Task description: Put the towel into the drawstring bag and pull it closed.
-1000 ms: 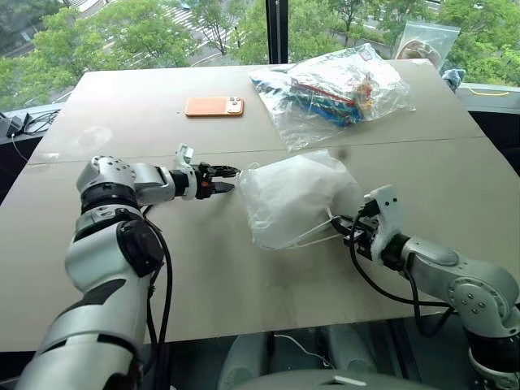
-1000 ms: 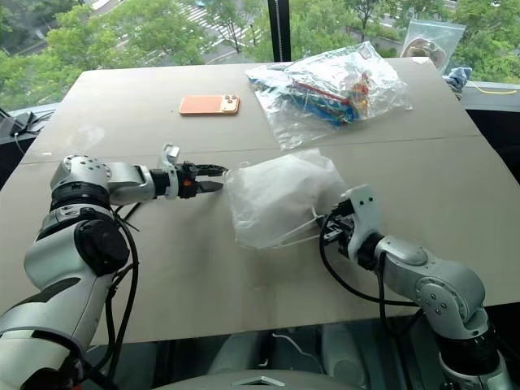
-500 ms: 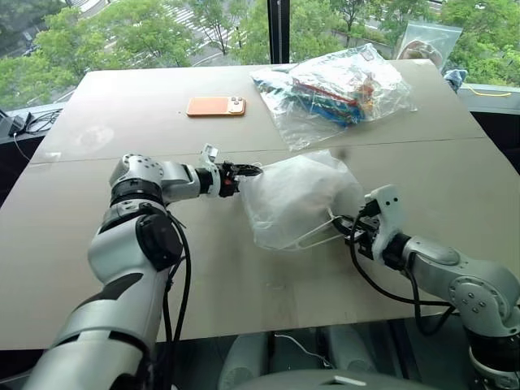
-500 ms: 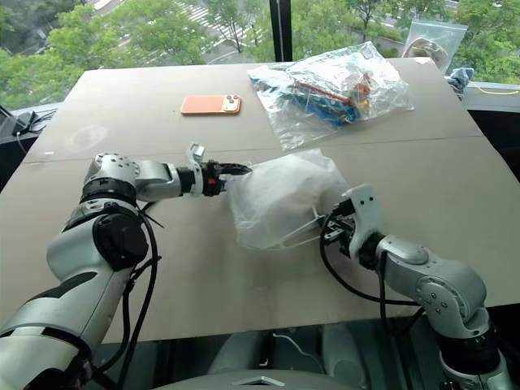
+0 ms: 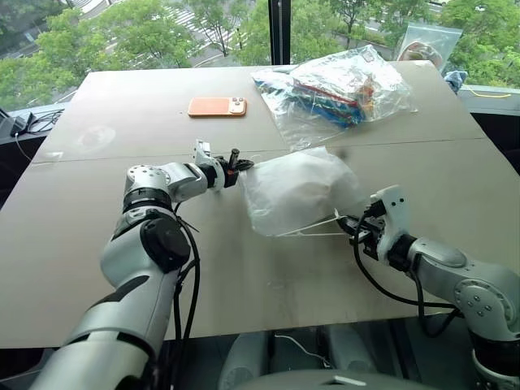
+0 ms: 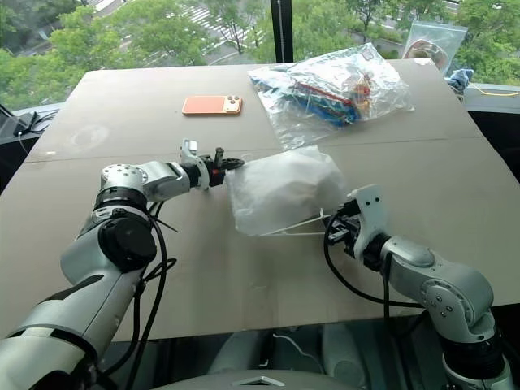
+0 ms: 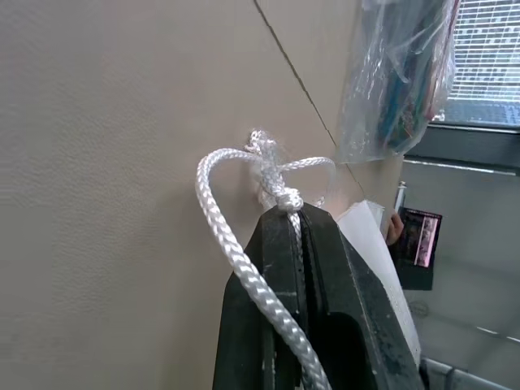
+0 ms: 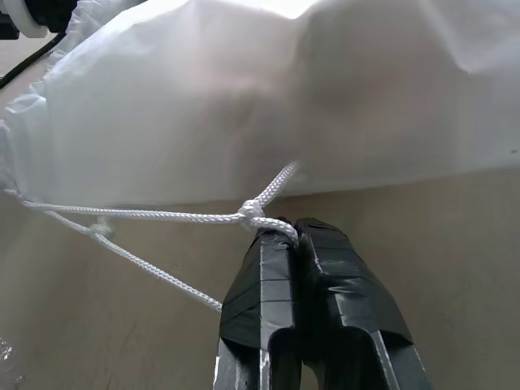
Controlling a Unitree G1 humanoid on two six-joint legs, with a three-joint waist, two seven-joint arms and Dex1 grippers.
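The white drawstring bag (image 5: 296, 191) lies bulging in the middle of the table. The towel is hidden. At the bag's left end my left gripper (image 5: 236, 162) is shut on a knotted white cord (image 7: 280, 195), which loops out past its fingertips. Right of the bag, my right gripper (image 5: 349, 223) is shut on the knot of another cord (image 8: 252, 213). From that knot two strands run straight to the bag's lower left corner.
An orange phone (image 5: 216, 106) lies at the back left of the table. A clear plastic bag of colourful items (image 5: 337, 89) sits behind the drawstring bag. Another plastic bag (image 5: 426, 41) rests at the far right corner. Cables (image 5: 20, 122) lie off the left edge.
My left gripper moved right to the bag's left end and shut on the cord there. The cords to my right gripper now run straighter. The right arm stayed put.
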